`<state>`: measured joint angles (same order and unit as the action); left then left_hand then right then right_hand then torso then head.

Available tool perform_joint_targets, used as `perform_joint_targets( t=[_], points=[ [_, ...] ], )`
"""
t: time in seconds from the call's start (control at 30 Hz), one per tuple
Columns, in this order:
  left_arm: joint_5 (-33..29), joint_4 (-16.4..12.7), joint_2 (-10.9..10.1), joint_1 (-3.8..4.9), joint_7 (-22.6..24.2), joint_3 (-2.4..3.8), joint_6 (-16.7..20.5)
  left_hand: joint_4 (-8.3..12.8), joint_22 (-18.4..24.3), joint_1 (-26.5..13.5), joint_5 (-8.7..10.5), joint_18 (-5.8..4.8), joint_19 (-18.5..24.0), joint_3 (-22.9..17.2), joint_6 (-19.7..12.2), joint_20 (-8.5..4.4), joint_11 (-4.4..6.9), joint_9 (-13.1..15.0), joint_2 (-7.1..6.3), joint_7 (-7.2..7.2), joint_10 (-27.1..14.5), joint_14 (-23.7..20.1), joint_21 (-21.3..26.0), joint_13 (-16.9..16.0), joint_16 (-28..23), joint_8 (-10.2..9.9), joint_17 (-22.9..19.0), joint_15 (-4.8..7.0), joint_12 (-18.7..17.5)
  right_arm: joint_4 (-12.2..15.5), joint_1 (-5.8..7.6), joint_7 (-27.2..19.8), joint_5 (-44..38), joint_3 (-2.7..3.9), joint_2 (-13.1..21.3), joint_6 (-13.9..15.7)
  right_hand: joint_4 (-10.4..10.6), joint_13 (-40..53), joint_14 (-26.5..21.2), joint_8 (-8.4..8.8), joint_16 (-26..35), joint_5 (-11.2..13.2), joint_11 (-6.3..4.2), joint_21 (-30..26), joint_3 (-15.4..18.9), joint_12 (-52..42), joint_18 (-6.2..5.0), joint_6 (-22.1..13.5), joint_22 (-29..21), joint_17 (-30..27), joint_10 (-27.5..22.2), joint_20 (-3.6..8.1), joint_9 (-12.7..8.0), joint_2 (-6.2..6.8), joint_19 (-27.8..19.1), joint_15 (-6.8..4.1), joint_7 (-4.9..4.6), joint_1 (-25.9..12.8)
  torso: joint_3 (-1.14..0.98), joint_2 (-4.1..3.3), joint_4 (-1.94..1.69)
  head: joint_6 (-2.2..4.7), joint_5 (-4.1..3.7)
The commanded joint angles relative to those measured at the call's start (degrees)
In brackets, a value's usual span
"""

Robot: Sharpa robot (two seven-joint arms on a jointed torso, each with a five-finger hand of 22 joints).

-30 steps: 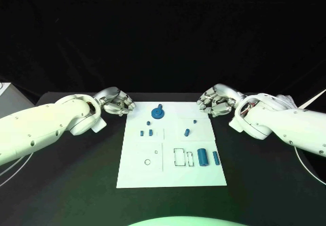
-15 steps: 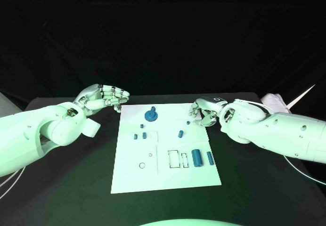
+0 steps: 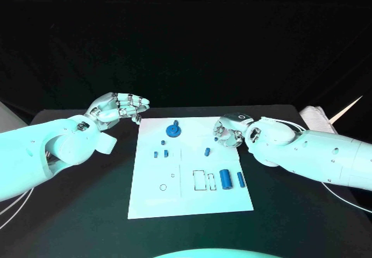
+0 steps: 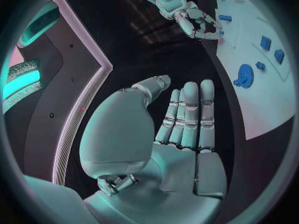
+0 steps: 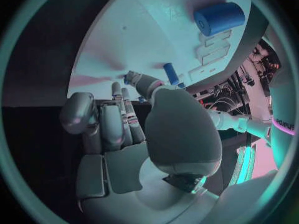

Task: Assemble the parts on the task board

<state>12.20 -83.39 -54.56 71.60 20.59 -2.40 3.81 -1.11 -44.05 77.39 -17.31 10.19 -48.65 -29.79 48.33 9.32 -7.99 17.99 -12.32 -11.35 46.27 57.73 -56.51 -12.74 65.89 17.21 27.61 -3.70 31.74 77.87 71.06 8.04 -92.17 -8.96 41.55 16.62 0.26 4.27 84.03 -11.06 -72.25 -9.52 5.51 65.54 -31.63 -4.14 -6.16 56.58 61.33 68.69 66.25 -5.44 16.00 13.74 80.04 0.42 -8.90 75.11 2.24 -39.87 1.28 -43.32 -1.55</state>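
Right hand (image 3: 230, 131) hangs over the task board's (image 3: 155, 201) far right edge, fingers curled inward, nothing visibly held; contact with the board cannot be determined. Left hand (image 3: 117, 107) is off the board's far left corner, fingers loosely curled and together, empty. Parts lie on the board: gear-like piece (image 3: 174, 129) at the far end; large cylinder (image 3: 226, 179) nearer; small peg (image 3: 207, 152) closest to the right hand. Judged light, rigid, smooth; likely to roll; pinch across the sides.

Both arms are chunky, smooth white shells; each robot hand, left (image 3: 117, 107) and right (image 3: 229, 131), is silver and segmented, with thin white cables trailing off the right arm.
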Motion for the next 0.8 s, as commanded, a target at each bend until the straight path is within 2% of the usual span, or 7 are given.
perform_joint_targets(
  t=[0.03, 0.13, 0.8],
  points=[
    [-1.3, -0.4, 0.0, 0.01, 1.3, 0.06, -0.8, 0.0, 0.1, -0.2, 0.04, 0.42, -0.3, 0.2, -0.3, 0.09, -0.07, 0.0, 0.38, 0.06, -0.3, -0.3, 0.3, 0.0, -0.1, 0.3, -0.1, -0.13, 0.2, -0.3, -0.27, 1.0, -1.7, -0.05, -0.4, -1.1, -0.1, 0.1, 2.7, -0.18, -0.6, 0.2, -0.05, 0.7, -0.7, -0.2, 0.71, 0.6, 0.8, 0.4, 0.5, -0.05, 0.2, -0.08, 0.4, 0.26, -0.11, 0.5, -0.01, -0.05, 0.01, -0.13, 0.21],
    [-1.3, -0.5, -0.1, 0.02, 1.2, 0.06, -0.8, 0.0, 0.1, -0.1, 0.01, 0.42, -0.4, 0.2, -0.3, 0.09, -0.1, 0.0, 0.47, 0.01, -0.3, -0.3, 0.4, 0.1, -0.1, 0.3, -0.1, -0.14, 0.2, -0.6, -0.47, 1.2, -1.7, -0.07, -0.8, -1.1, 0.0, 0.1, 2.6, -0.28, -0.9, 1.0, -0.1, 1.3, -1.4, -0.1, 0.78, 0.9, 1.5, 0.5, 0.8, -0.06, 0.4, -0.34, 0.4, 0.22, -0.04, 0.5, -0.04, -0.07, 0.05, -0.11, 0.27],
    [-1.4, -0.6, -0.1, 0.03, 0.7, 0.06, -0.8, 0.0, 0.3, 0.1, -0.02, 0.42, -0.6, 0.2, -0.5, 0.08, -0.14, 0.0, 0.66, -0.06, -0.4, -0.3, 0.5, 0.2, -0.1, 0.3, -0.2, -0.15, 0.2, -2.7, -1.49, 1.0, -0.3, -0.15, -3.2, -1.2, 0.8, 0.3, 2.5, -1.37, -2.5, 0.9, -0.75, 4.6, -3.7, -0.4, 1.32, 2.9, 5.4, 1.5, 2.9, 0.12, 1.5, -1.98, 1.2, -0.26, 0.55, 0.1, -0.09, -0.05, 0.12, -0.63, 0.44]
  ],
)
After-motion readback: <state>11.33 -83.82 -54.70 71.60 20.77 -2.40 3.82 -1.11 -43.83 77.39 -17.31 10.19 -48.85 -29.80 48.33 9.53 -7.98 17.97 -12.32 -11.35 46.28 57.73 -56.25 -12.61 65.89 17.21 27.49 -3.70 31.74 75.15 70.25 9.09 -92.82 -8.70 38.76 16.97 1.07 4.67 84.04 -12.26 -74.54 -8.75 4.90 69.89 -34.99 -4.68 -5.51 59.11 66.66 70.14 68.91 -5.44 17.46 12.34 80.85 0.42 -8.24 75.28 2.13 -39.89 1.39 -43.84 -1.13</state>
